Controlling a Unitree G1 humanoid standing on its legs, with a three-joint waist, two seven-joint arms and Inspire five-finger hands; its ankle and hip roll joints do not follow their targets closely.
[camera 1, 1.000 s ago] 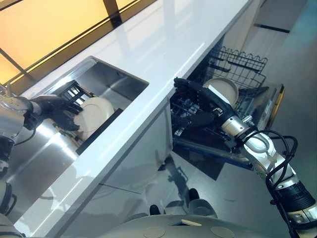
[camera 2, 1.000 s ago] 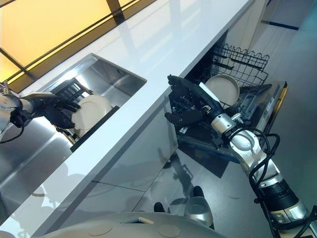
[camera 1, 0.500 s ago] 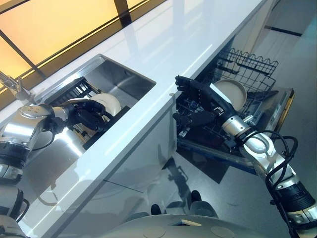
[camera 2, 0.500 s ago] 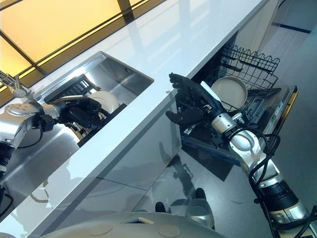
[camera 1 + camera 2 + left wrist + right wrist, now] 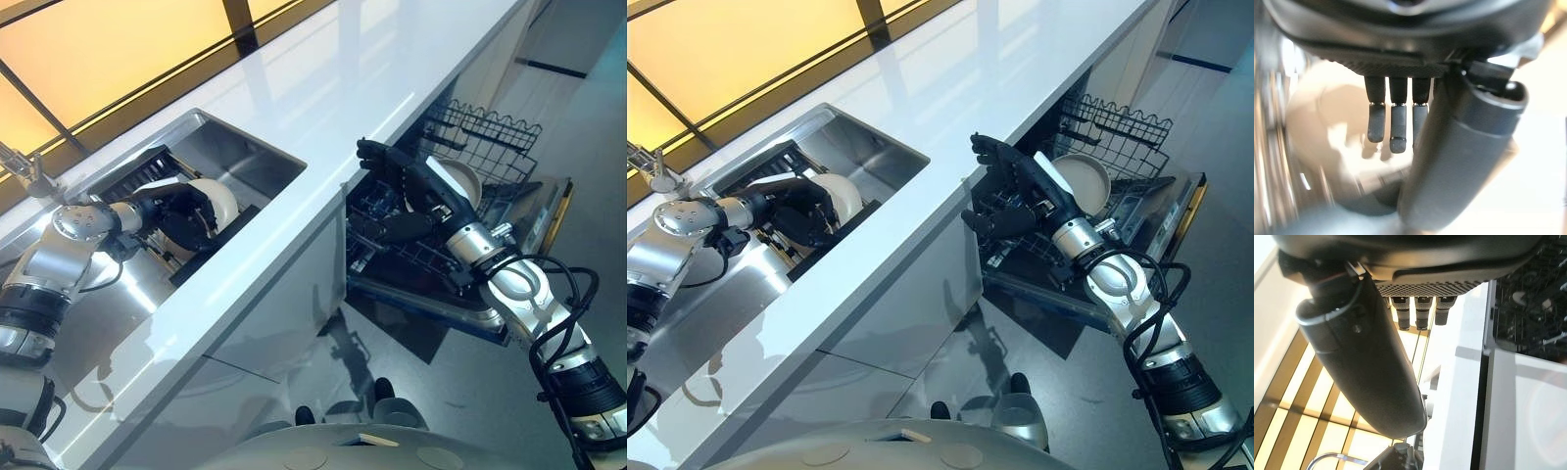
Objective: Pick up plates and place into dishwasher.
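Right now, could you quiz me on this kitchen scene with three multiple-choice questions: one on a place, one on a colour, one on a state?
1. Where is the plate that the left hand reaches for?
A. on the floor
B. in the sink's rack
C. on the countertop

2. What colour is the countertop?
A. white
B. red
C. black

3. How is the right hand?
A. shut on a plate
B. open, holding nothing
C. pinching a cloth

Answers:
1 B: the left hand is at the plate standing in the sink.
2 A: the countertop is glossy white.
3 B: the right hand hangs spread by the dishwasher.
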